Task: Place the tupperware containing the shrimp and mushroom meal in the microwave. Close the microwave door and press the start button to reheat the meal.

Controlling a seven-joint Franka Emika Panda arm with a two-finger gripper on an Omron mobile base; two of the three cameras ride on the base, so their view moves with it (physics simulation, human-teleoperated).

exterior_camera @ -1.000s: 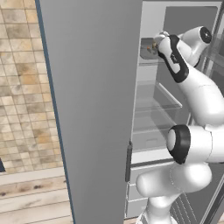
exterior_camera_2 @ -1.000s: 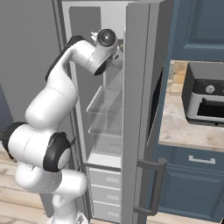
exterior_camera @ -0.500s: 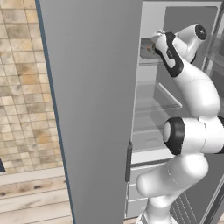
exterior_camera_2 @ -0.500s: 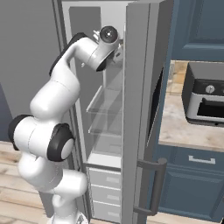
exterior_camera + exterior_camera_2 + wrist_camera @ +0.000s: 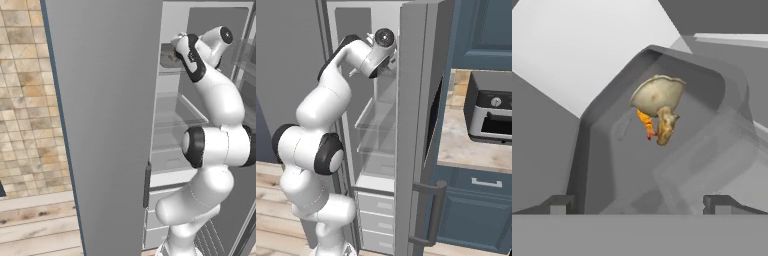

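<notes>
Gripper (image 5: pixel 640 205) spread wide, empty, fingertips (image 5: pixel 559 204) flanking near end of tupperware (image 5: pixel 597 150). Tub on top fridge shelf (image 5: pixel 172 70), holds mushroom (image 5: pixel 657 95) and orange shrimp (image 5: pixel 646 124) toward far wall. Fridge doors (image 5: pixel 100 125) open both sides.

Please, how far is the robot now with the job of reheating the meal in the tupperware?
Done: the fridge stands open. In hand: the open end effector faces the tupperware holding the shrimp and mushroom meal on an upper shelf, nothing gripped yet. Left: grasping it, placing it in the microwave, shutting the door, pressing start.
</notes>
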